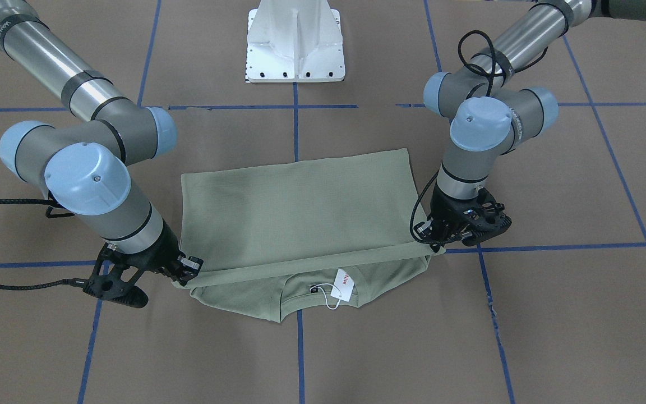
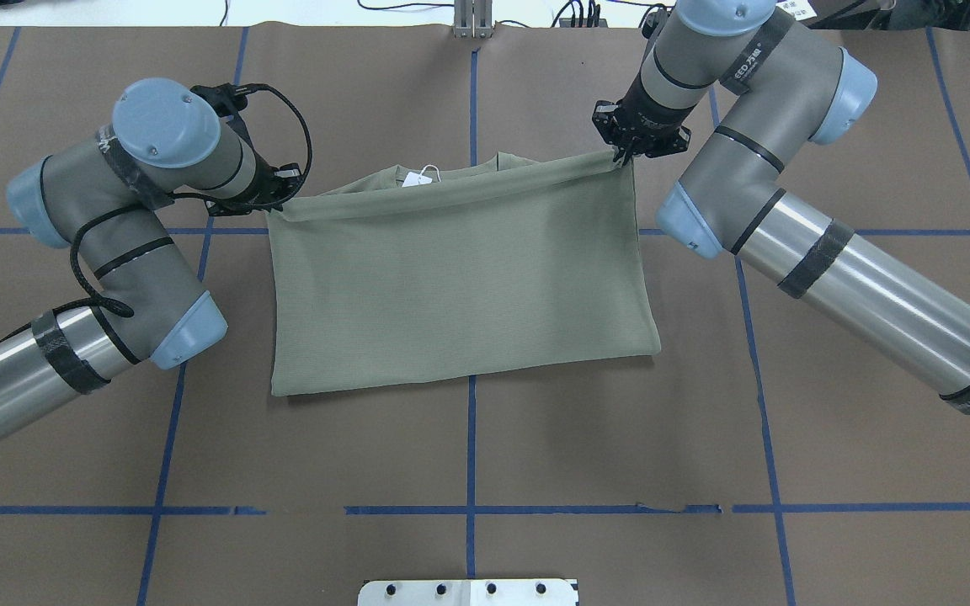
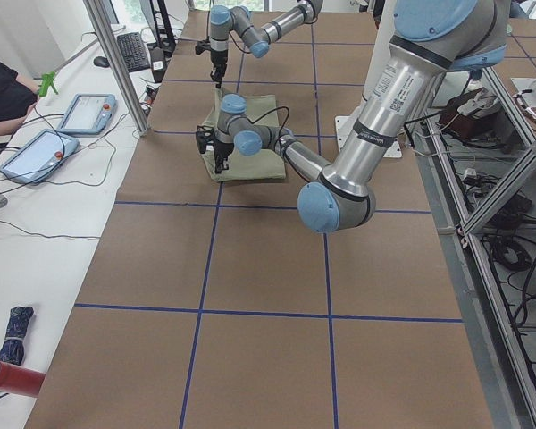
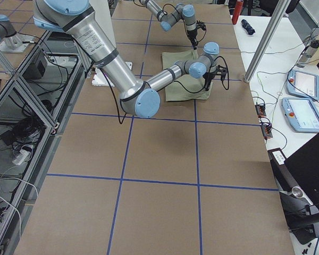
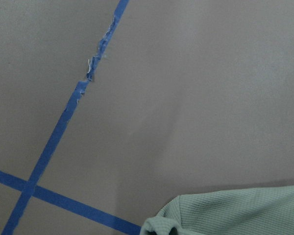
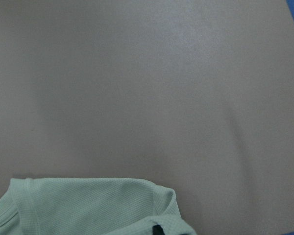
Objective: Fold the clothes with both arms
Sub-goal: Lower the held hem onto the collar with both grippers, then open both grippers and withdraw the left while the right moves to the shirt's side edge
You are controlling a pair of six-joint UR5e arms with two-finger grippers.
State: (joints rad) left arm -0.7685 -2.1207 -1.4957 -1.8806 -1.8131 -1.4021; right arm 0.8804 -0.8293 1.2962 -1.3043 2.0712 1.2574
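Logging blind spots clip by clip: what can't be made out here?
- Lettering on the hang tag: front-facing view, too small, partly covered by the folded hem of the shirt.
- Sleeves: hidden under the folded body, every view.
- Fingertips of the left gripper and right gripper: cut off at the bottom edge of both wrist views.

Four exterior views sharing shirt (image 2: 451,278) (wrist cameras close)

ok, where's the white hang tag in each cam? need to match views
Front-facing: hang tag low centre, at the shirt collar, just right of the centre blue tape line.
Overhead: hang tag upper centre, just left of that line.
Exterior left: too small to tell.
Exterior right: too small to tell.
Left wrist: not in it.
Right wrist: not in it.
Shared landmark: that tape line.
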